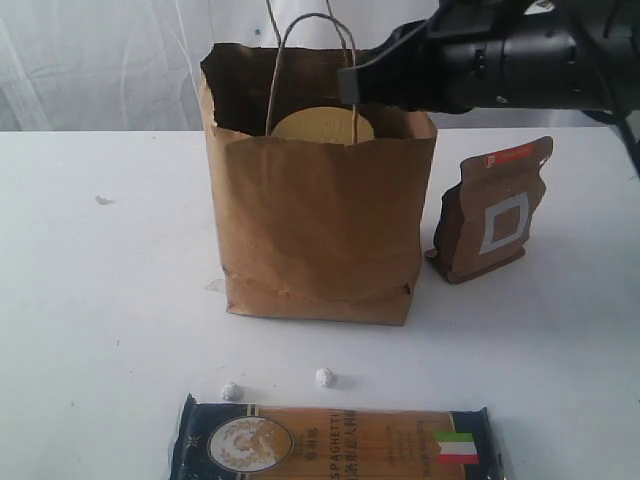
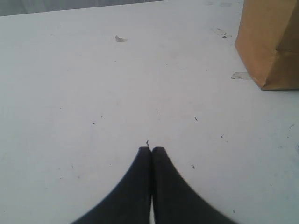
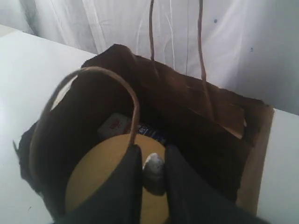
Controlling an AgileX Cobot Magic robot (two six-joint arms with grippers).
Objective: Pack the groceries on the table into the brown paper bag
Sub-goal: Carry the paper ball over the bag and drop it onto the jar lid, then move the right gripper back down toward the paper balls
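Observation:
The brown paper bag stands mid-table with its mouth up. Inside it shows the jar's tan lid, with a small blue-white carton beside it. My right gripper hangs over the bag's mouth, shut on a tiny foil ball above the tan lid. Two more foil balls lie in front of the bag. The blue spaghetti packet lies at the near edge. The brown pouch stands right of the bag. My left gripper is shut and empty, low over the bare table.
A corner of the paper bag shows in the left wrist view. One small scrap lies on the table at the left. A white curtain hangs behind the table. The right arm crosses above the bag from the right.

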